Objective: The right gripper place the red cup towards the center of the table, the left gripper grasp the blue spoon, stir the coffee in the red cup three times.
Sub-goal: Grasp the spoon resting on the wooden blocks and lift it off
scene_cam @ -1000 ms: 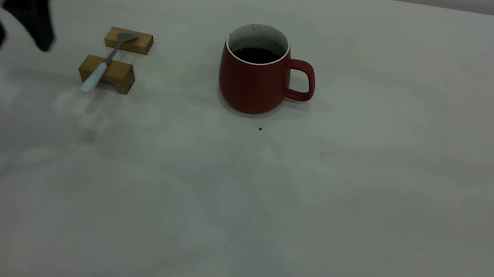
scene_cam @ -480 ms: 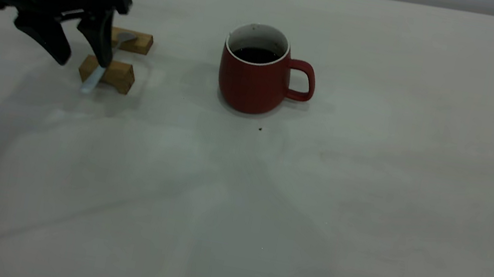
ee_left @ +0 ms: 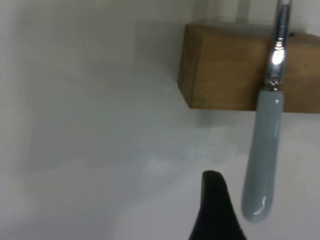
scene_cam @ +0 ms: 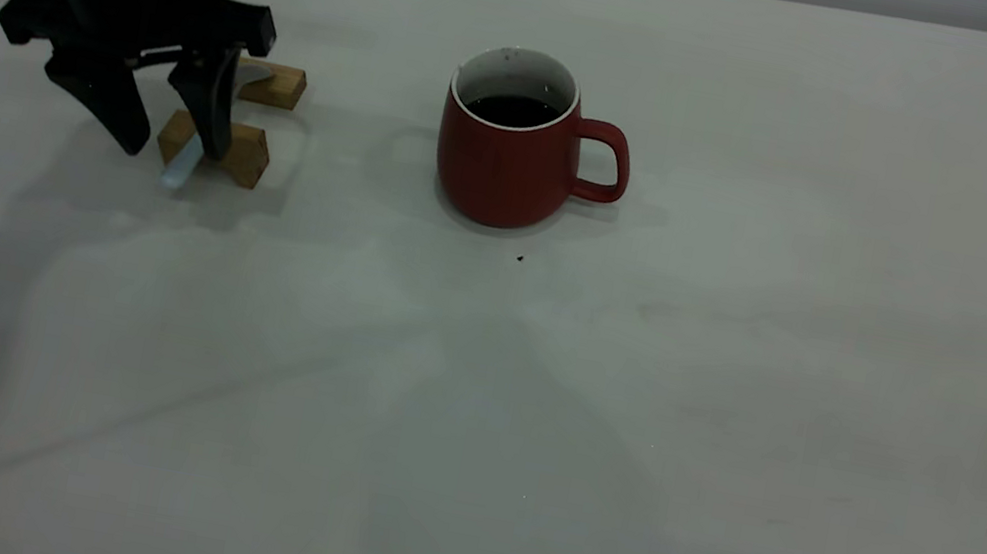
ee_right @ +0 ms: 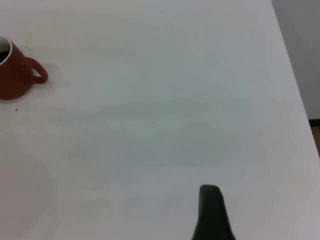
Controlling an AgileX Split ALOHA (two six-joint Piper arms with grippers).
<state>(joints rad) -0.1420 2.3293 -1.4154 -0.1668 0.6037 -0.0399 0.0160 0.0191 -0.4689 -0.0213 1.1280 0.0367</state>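
Rounded dark-red ceramic mug, the red cup, stands upright near mid-surface, loop handle toward the right arm's side, dark coffee inside. It looks already placed, so the spoon grasp appears to be the step in hand.

Slim blue spoon, pale-blue handle with grey metal neck, bridges two small wooden blocks. Handle overhangs the nearer block, leaving clearance beneath for a pinch.

Black left gripper hangs over that handle, jaws apart, one finger on each side, not yet touching from what shows.

Right gripper: off the off-white matte surface action, well apart from the cup; jaws' state cannot be told.
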